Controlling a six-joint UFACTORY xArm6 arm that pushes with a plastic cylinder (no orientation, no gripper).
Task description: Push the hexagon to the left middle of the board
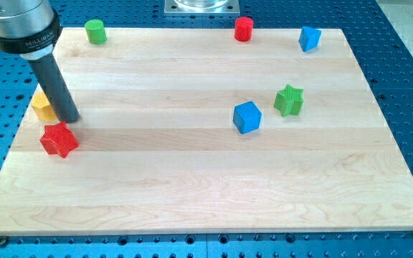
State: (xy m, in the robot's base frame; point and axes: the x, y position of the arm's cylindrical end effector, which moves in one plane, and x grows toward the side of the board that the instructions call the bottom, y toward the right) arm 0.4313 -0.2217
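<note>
A yellow hexagon block (pixel 43 106) lies at the board's left edge, about mid-height, partly hidden behind my rod. My tip (pixel 68 117) rests on the board just right of the yellow hexagon, touching or nearly touching it. A red star block (pixel 58 140) lies just below the tip and the hexagon.
A green cylinder (pixel 95 31) sits at the top left, a red cylinder (pixel 244 29) at the top middle, a blue block (pixel 309 39) at the top right. A blue cube (pixel 247 117) and a green star (pixel 289 100) lie right of centre. The wooden board (pixel 192 193) lies on a blue perforated table.
</note>
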